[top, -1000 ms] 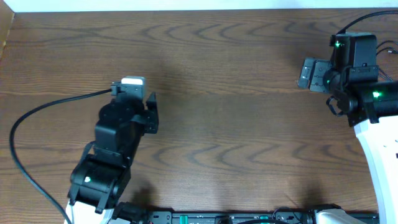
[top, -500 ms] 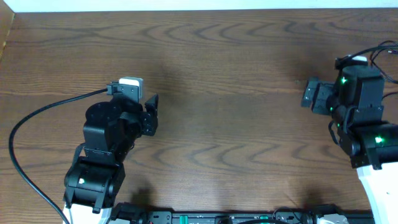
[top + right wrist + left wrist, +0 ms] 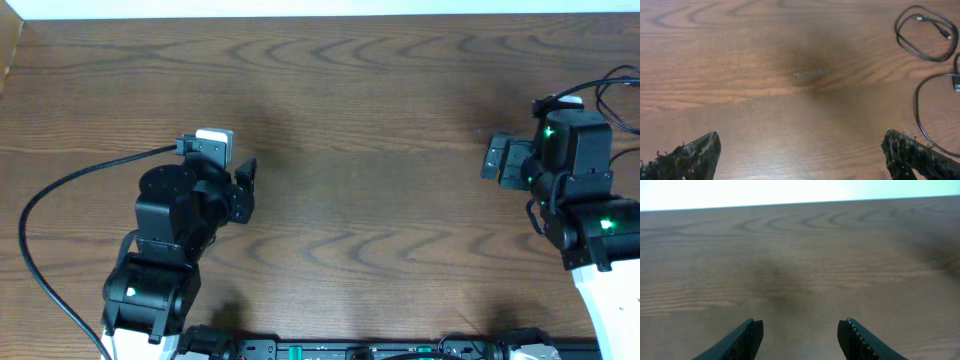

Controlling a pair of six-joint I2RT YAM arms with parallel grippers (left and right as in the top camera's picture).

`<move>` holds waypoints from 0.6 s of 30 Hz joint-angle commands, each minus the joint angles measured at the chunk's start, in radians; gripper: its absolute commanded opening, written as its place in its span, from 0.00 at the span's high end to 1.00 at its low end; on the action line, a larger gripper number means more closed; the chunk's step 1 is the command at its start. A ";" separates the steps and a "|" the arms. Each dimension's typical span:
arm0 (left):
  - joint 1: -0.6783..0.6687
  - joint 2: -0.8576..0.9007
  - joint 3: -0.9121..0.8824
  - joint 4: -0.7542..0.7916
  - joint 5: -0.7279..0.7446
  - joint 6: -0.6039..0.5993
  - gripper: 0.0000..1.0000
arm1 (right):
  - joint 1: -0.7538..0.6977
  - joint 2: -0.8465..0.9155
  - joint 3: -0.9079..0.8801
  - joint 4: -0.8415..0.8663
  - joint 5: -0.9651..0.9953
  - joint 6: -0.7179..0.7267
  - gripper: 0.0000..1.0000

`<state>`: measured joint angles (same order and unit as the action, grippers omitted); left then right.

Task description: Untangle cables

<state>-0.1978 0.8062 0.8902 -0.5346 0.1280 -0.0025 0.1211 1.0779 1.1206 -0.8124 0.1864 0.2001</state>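
Note:
In the right wrist view a thin black cable [image 3: 925, 32] lies coiled in a loop on the wooden table at the top right, its small plug ends showing. A second thin dark cable [image 3: 918, 112] curves down the right edge, with a plug [image 3: 956, 82] at the frame's border. My right gripper [image 3: 801, 135] [image 3: 495, 158] is open wide over bare wood, left of both cables and holding nothing. My left gripper [image 3: 801, 325] [image 3: 247, 185] is open over bare wood on the table's left side. Nothing lies between its fingers.
A thick black arm cable [image 3: 60, 190] sweeps round the left arm towards the table's left edge. Thin black leads [image 3: 618, 85] run behind the right arm at the right edge. The table's far edge [image 3: 800, 202] meets a pale wall.
The right arm has swung toward the table's front, its gripper moving down in the overhead view. The left arm has barely moved. Neither gripper's opening changed.

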 commanded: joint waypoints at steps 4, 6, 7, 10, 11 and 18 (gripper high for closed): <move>0.005 -0.111 -0.010 0.003 -0.074 0.044 0.46 | 0.011 -0.146 -0.090 0.151 0.048 -0.016 0.01; 0.005 -0.138 -0.014 -0.014 -0.106 0.043 0.46 | 0.011 -0.208 -0.152 0.190 0.047 -0.015 0.01; 0.005 -0.151 -0.025 -0.018 -0.106 0.043 0.46 | 0.011 -0.241 -0.191 0.203 0.043 -0.013 0.01; 0.005 -0.179 -0.080 -0.023 -0.107 0.037 0.46 | 0.011 -0.299 -0.274 0.212 0.043 -0.014 0.01; 0.005 -0.197 -0.121 -0.019 -0.114 0.019 0.46 | 0.011 -0.322 -0.309 0.212 0.043 -0.014 0.01; 0.005 -0.336 -0.289 0.027 -0.114 -0.036 0.46 | 0.011 -0.391 -0.386 0.176 0.047 0.018 0.01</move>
<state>-0.1978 0.5396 0.6369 -0.5186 0.0311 -0.0059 0.1242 0.7197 0.7444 -0.6212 0.2173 0.1974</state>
